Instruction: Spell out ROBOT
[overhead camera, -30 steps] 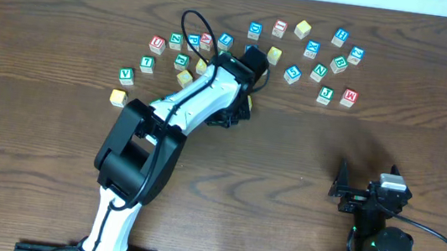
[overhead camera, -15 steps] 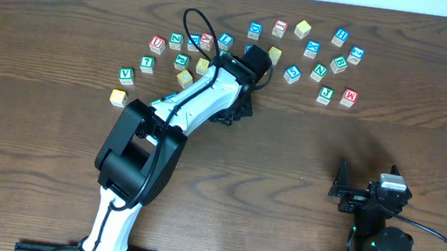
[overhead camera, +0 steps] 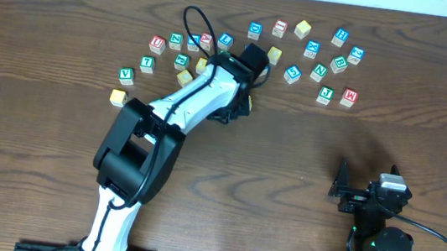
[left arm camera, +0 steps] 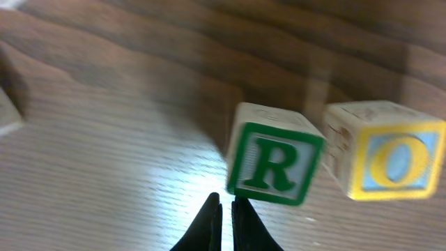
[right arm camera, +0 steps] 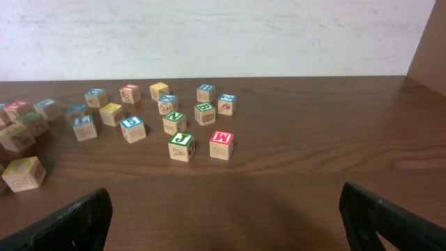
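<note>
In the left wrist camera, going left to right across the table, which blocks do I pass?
blurred pale block, cut off at the frame edge → green R block → yellow O block

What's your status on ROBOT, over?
Left tool shut, empty, tips just short of R block. O block beside it. Right tool open, away from blocks.

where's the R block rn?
Left wrist view: the green R block sits right of centre on the table, immediately left of the yellow O block and just beyond the left gripper. Overhead, the left arm hides it.
</note>
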